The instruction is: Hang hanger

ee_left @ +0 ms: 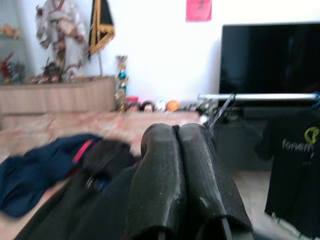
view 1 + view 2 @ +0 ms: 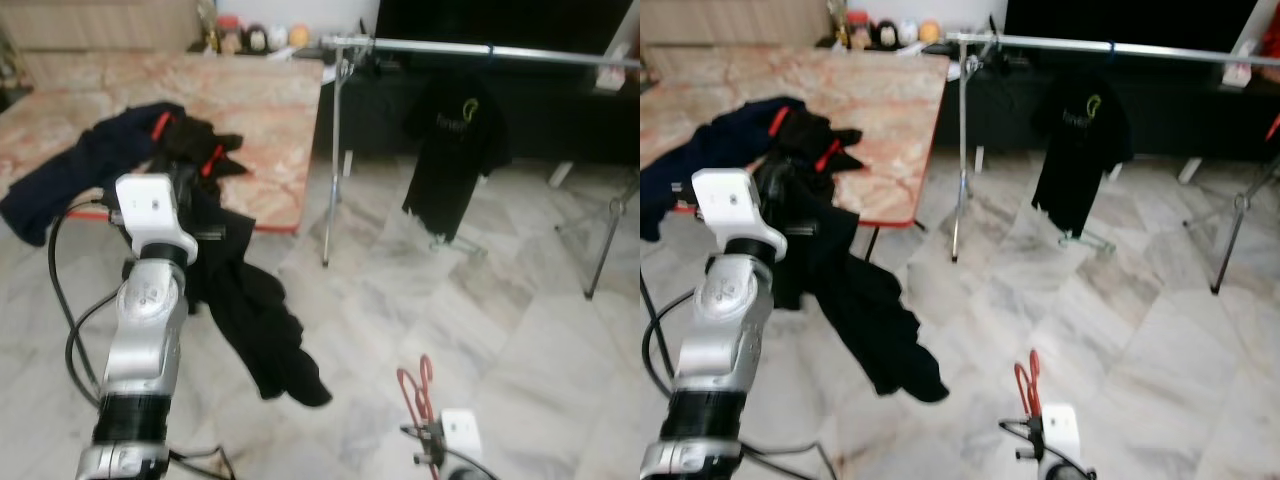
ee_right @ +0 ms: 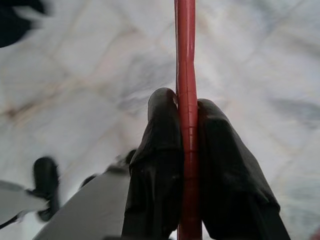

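Right wrist view: right hand [image 3: 187, 107] clamps the red hanger [image 3: 186, 60], its ends cut off; left hand [image 1: 178, 137] clenched.

Glossy red plastic hanger [image 3: 185, 75], polished marble floor [image 2: 480, 330]

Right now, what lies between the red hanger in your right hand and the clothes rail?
Bare marble floor, seen from the head views, from red hanger in right hand up to rail.

I am seeing a red hanger [image 3: 186, 75] between my right gripper's [image 3: 186, 107] black fingers [image 3: 162, 145], against a pale grey-veined marble floor [image 2: 500, 330]. A black garment [image 2: 250, 310] is draping from my left gripper, and a black T-shirt [image 2: 455, 150] is showing a yellow-green logo.
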`<state>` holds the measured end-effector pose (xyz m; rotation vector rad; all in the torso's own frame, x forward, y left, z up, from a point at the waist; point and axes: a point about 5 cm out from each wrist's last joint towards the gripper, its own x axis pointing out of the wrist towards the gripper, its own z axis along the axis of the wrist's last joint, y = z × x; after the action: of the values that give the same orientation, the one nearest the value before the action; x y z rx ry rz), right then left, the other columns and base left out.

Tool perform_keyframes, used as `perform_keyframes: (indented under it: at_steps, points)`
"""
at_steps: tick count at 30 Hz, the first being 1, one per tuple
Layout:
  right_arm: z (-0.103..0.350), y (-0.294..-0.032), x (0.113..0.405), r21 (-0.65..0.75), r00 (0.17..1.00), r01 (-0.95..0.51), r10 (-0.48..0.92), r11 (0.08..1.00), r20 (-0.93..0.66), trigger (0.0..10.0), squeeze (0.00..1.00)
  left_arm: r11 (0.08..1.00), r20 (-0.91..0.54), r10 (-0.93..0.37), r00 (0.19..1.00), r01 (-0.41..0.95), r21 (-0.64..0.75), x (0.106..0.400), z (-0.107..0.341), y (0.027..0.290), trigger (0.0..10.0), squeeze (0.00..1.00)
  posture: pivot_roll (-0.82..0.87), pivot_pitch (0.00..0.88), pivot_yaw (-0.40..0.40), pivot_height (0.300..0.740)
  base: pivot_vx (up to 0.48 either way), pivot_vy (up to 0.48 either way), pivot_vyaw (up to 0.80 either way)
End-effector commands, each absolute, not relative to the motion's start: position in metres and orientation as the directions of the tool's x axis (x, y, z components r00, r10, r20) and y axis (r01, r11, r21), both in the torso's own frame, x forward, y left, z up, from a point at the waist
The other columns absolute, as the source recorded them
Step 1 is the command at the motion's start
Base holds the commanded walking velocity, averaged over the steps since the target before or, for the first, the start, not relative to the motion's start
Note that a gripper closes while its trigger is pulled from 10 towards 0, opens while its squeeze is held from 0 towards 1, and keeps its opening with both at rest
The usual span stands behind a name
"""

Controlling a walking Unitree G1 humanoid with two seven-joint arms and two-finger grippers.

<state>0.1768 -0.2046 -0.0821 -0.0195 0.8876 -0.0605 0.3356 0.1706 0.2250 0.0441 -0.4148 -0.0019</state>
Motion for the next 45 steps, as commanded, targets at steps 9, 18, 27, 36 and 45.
perform_keyframes:
  at_steps: [9, 18, 27, 36, 45]
  points:
    - [-0.081, -0.198, 0.182, -0.024, 0.638, 0.053, -0.053, 0.998, -0.768, 10.0, 0.0, 0.995, 0.503, -0.003, 0.864, -0.046, 0.084, 0.352, 0.265, 0.183, 10.0, 0.0, 0.03, 0.02, -0.027, 0.74, 0.332, 0.0, 0.0]
    - [-0.081, -0.198, 0.183, -0.019, 0.638, 0.054, -0.049, 0.998, -0.768, 10.0, 0.0, 0.99, 0.556, 0.037, 0.83, -0.107, 0.093, 0.364, 0.291, 0.196, 10.0, 0.0, 0.04, 0.021, -0.031, 0.74, 0.337, 0.0, 0.0]
    - [-0.08, -0.198, 0.184, -0.012, 0.638, 0.056, -0.045, 0.998, -0.769, 10.0, 0.0, 0.969, 0.605, 0.104, 0.789, -0.218, 0.118, 0.379, 0.337, 0.221, 10.0, 0.0, 0.05, 0.015, -0.029, 0.74, 0.341, 0.0, 0.0]
    - [-0.08, -0.199, 0.184, -0.018, 0.635, 0.072, -0.06, 0.997, -0.77, 10.0, 0.0, 0.963, 0.643, 0.079, 0.762, -0.225, 0.148, 0.386, 0.368, 0.223, 10.0, 0.0, 0.06, 0.013, -0.029, 0.74, 0.342, 0.0, 0.0]
    - [-0.081, -0.2, 0.183, -0.027, 0.628, 0.09, -0.078, 0.996, -0.774, 10.0, 0.0, 0.967, 0.658, 0.027, 0.752, -0.185, 0.173, 0.393, 0.386, 0.208, 10.0, 0.0, 0.06, 0.011, -0.027, 0.74, 0.341, 0.0, 0.0]
